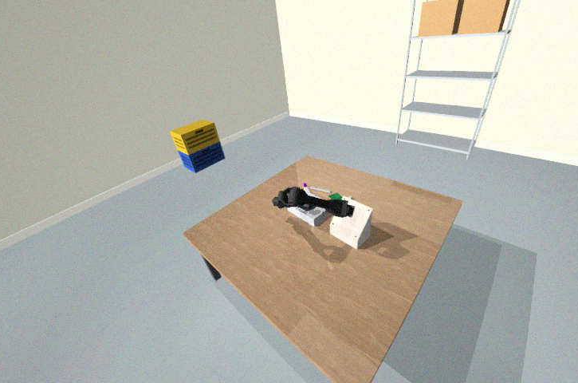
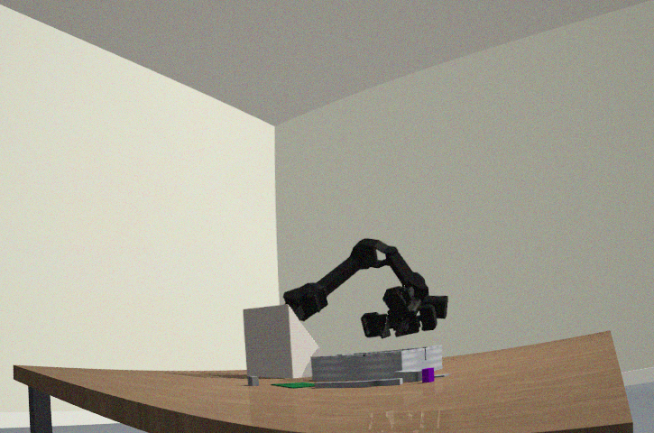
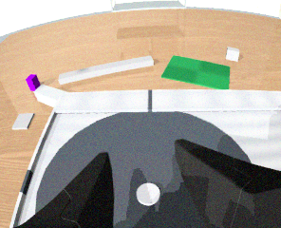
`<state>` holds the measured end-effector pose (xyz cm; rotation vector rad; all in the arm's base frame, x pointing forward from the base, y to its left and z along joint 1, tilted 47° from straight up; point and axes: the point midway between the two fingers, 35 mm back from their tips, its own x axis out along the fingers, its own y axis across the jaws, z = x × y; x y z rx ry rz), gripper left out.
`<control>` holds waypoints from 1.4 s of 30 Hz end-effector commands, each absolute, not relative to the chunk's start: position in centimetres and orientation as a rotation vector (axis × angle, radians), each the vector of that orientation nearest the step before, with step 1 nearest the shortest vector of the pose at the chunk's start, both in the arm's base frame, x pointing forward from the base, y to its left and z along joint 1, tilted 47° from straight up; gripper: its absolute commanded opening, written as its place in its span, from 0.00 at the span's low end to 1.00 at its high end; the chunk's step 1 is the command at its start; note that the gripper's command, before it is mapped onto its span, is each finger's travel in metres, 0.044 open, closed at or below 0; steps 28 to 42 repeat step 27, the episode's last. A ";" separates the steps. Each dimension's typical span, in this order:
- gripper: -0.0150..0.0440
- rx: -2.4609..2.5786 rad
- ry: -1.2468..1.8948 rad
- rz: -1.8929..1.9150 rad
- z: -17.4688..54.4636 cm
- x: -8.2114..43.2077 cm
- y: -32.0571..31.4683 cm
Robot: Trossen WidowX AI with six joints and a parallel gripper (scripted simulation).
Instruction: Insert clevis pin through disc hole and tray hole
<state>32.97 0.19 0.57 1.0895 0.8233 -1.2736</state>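
The steel tray [image 1: 304, 217] [image 2: 355, 368] [image 3: 107, 102] stands on the table, with slots in its rim. The wide disc [image 3: 79, 157] looks dark grey and lies flat inside it. In the wrist view the pin's round pale head [image 3: 148, 194] shows over the middle of the disc. No shank shows above the disc, so the pin looks to be down through the disc's hole; its lower part is hidden. My gripper [image 2: 394, 335] [image 3: 142, 155] is partly open and empty, above the tray. Its fingers stand apart on either side of the head, with no contact visible.
The white wedge-shaped block [image 1: 351, 227] [image 2: 269, 342] stands beside the tray under the arm's base. Beyond the tray lie a pale bar [image 3: 107, 69], a green plate [image 3: 197, 72], a small white cube [image 3: 233, 54], a purple block [image 3: 32, 83] and a flat grey piece [image 3: 23, 121].
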 end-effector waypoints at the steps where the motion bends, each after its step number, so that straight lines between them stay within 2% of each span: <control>1: 0.57 1.090 0.823 -1.274 0.8 33.0 0.3; 8: 0.88 1.092 0.823 -1.272 8.6 31.5 2.9; 11: 1.00 1.092 0.823 -1.272 9.8 31.1 3.2; 42: 1.00 1.092 0.823 -1.272 9.8 31.1 3.2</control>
